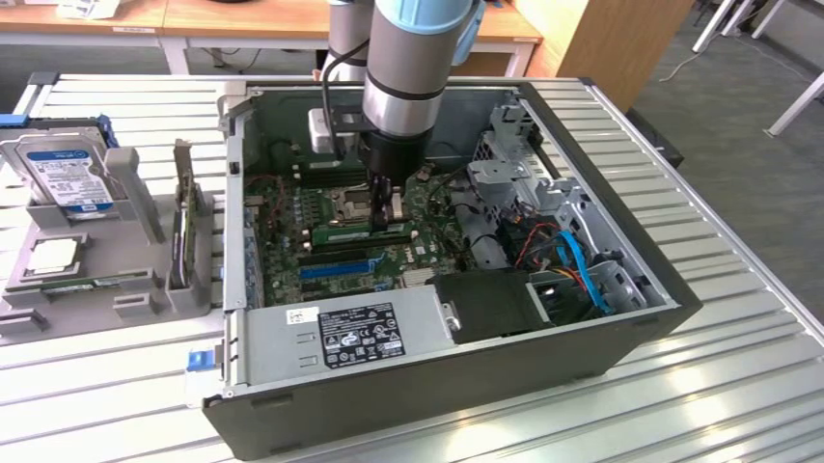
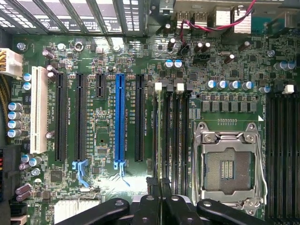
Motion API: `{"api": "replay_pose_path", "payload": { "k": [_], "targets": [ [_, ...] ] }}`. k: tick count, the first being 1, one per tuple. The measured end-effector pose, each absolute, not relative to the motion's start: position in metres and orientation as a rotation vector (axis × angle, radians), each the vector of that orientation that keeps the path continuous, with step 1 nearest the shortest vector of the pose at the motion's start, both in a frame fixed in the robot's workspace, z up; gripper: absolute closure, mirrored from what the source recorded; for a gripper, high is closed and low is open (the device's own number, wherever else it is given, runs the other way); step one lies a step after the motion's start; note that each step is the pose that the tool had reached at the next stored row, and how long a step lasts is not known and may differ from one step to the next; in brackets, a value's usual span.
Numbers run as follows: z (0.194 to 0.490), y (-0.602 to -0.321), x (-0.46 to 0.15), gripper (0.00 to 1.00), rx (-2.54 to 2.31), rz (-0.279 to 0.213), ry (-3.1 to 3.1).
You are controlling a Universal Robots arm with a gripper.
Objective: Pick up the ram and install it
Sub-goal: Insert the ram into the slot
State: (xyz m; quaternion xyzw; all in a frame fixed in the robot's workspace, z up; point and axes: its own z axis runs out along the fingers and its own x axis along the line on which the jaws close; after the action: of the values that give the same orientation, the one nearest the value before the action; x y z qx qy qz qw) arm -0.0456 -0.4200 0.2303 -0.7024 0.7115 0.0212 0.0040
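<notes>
Gripping the ram, by the look of it: the gripper is clenched, jaws pinched on the stick's upper long edge, approx mid-length. Ram sits at centre of the exterior frame, standing on edge, low on the mobo, just beside the CPU socket. In the wrist view the ram shows edge-on as a thin line. It runs from the gripper along a slot to a white latch. The socket lies near, w/ other ram slots btwn them, and the blue slot is on the far side. Can't tell if the stick is fully seated or only resting in the slot mouth.

Handling, my read: light, thin, stiff board w/ no flex to speak of, but fragile. Chips and bottom contacts shouldn't take pressure or rubbing; prob static-sensitive too. Faces look smooth, so a pinch on the narrow edge could slip or let the stick tilt. Best hold is the bare top edge or the short ends, centred, so it's upright and square to the slot.

Around it: arm hangs from upper centre into the open case. PSU is at lower centre, blue cables centre-right. At the exterior view's left, right next to the case, a tray holds an HDD and a CPU chip.
</notes>
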Motion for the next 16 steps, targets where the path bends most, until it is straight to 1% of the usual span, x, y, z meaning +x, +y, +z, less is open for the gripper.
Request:
{"api": "replay_pose_path", "payload": {
  "k": [16],
  "targets": [
    [0.2285, -0.42, -0.0456, 0.88, -2.201, 0.067, 2.229]
  ]
}}
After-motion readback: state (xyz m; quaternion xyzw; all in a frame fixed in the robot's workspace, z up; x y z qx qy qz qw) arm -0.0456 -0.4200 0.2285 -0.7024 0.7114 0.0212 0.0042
